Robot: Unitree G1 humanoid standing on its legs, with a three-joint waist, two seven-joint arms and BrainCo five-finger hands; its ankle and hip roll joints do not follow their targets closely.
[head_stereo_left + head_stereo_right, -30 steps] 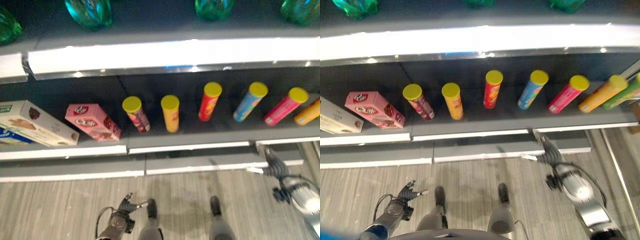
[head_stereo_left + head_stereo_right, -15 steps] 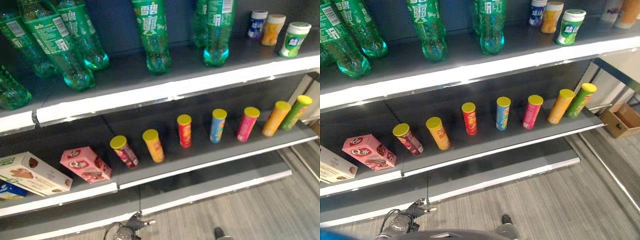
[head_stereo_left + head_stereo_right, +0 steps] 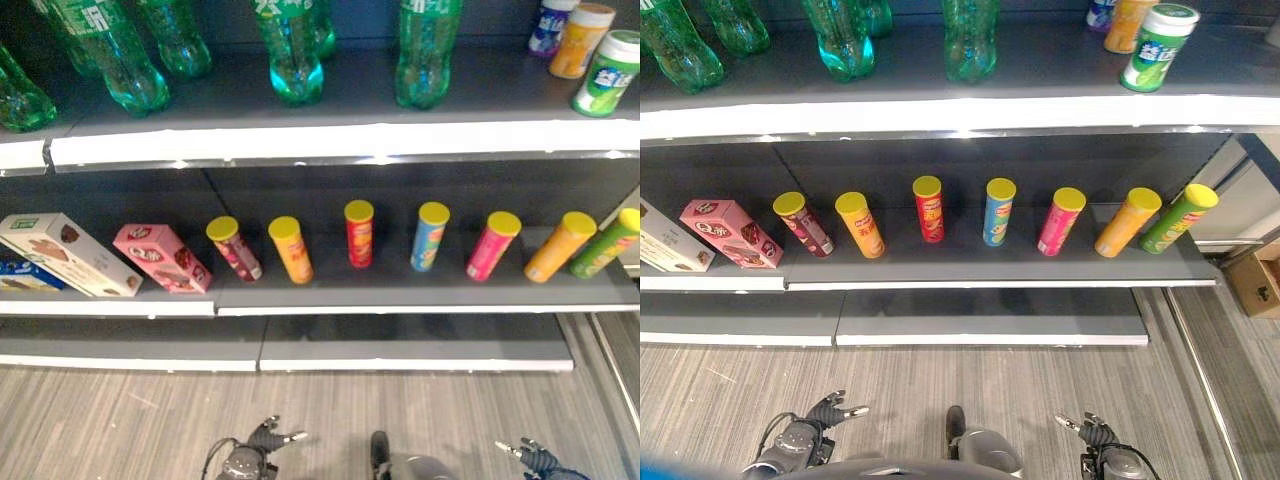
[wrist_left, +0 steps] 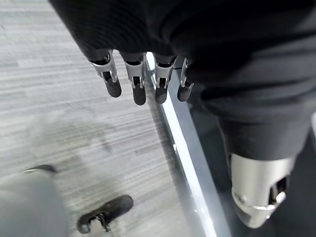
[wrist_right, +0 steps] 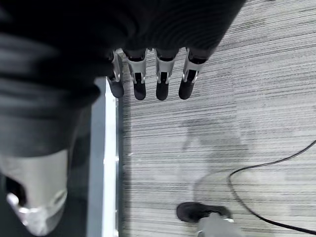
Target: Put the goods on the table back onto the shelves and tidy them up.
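Several chip cans stand in a row on the middle shelf, from a dark red can to a green can at the far right. A pink box and a white box lie to their left. My left hand hangs low over the floor, open and holding nothing; its fingers are straight. My right hand also hangs low and open, its fingers straight above the floor.
Green bottles stand on the top shelf, with small tubs at its right end. A low bottom shelf juts out above the grey striped floor. A cardboard box sits on the floor at the right.
The camera has swung, so the whole picture has shifted. My right hand, raised by the lower shelf edge a second ago, now hangs low near the floor. The left hand stays low.
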